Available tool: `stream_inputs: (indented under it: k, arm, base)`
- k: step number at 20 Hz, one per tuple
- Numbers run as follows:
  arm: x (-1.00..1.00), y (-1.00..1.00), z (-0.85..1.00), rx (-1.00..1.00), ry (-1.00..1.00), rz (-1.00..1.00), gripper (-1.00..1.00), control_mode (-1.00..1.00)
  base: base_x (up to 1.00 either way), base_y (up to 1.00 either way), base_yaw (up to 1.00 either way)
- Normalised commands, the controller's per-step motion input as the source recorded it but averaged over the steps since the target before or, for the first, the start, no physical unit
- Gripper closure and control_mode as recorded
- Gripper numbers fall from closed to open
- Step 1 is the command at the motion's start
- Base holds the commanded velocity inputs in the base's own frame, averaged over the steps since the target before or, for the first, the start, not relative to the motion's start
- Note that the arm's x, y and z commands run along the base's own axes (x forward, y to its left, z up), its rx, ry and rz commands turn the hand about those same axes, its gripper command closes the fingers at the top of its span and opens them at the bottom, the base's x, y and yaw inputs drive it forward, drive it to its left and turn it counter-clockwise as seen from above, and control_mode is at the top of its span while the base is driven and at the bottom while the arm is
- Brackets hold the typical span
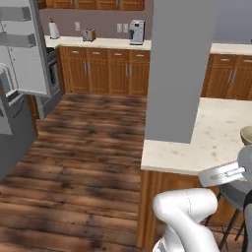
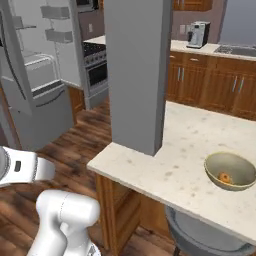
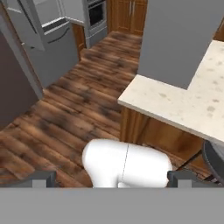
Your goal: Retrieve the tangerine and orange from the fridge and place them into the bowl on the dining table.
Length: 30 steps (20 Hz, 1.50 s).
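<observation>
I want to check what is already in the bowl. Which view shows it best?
The right base view: the bowl sits whole on the dining table, its inside visible with one small orange fruit. The left base view catches just its rim at the right edge.

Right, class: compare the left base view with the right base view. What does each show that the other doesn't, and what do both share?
Left base view alone: a toaster and a white paper towel roll on the wall counter.

Right base view alone: the inside of the bowl, holding one small orange fruit, plus the oven and a sink.

Both: the dining table, the grey pillar standing on it, the open fridge, the coffee machine and the wooden floor.
</observation>
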Motion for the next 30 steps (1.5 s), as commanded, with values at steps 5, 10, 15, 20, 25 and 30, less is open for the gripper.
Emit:
stream_inputs:
  k: [5, 10, 15, 20, 25, 30]
  arm:
    - [0.0, 0.0, 0.0, 0.0, 0.0, 0.0, -1.0, 1.0]
    - [0.0, 0.0, 0.0, 0.0, 0.0, 0.0, -1.0, 1.0]
    - [0.0, 0.0, 0.0, 0.0, 0.0, 0.0, -1.0, 1.0]
    - [0.0, 0.0, 0.0, 0.0, 0.0, 0.0, -1.0, 1.0]
    - [0.0, 0.0, 0.0, 0.0, 0.0, 0.0, -1.0, 1.0]
    - [0.0, 0.0, 0.0, 0.0, 0.0, 0.0, -1.0, 1.0]
  base:
    - [-0.01, 0.48, 0.59]
    - [0.21, 0.44, 0.31]
    - [0.34, 0.43, 0.07]
    - [0.31, 0.95, 0.02]
    - [0.34, 0.97, 0.0]
    - [0.58, 0.24, -0.03]
